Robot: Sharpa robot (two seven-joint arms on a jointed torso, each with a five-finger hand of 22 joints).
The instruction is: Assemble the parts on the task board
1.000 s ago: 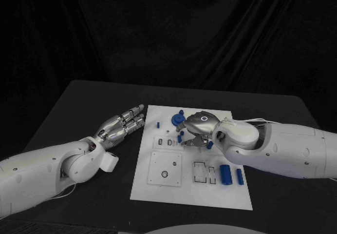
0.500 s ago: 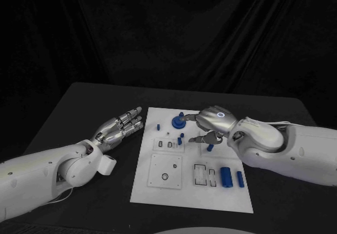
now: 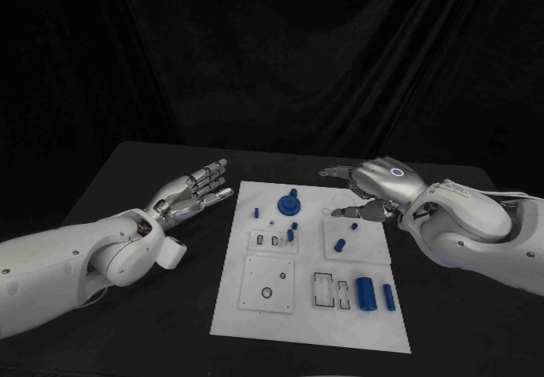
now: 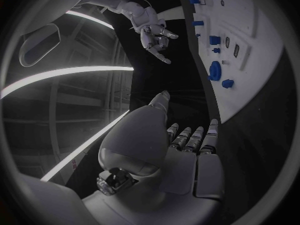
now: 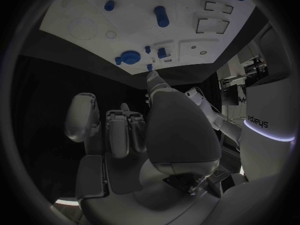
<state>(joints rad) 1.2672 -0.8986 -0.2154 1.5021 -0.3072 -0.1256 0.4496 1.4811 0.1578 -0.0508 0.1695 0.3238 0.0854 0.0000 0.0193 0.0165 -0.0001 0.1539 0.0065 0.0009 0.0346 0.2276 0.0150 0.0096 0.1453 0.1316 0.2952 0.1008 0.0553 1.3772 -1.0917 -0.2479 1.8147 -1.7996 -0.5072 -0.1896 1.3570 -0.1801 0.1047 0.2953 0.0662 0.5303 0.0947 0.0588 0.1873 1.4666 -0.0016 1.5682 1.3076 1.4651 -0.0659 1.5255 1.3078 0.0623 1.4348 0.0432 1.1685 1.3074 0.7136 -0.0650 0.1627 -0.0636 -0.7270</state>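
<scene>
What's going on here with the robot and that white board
A two-armed robot is partway through fitting small blue parts onto a white task board on a black table. Right now neither hand holds anything. The right hand hovers, fingers spread, over the board's far right edge. The left hand hovers open beside the board's left side. A round blue gear and a large blue cylinder sit on the board.

Black table [image 3: 136, 169], matte, corners rounded at the far side. Black cloth backdrop [image 3: 284, 71] hangs behind it in soft vertical folds. Long white light strips [image 4: 69, 75] curve overhead in left wrist view
</scene>
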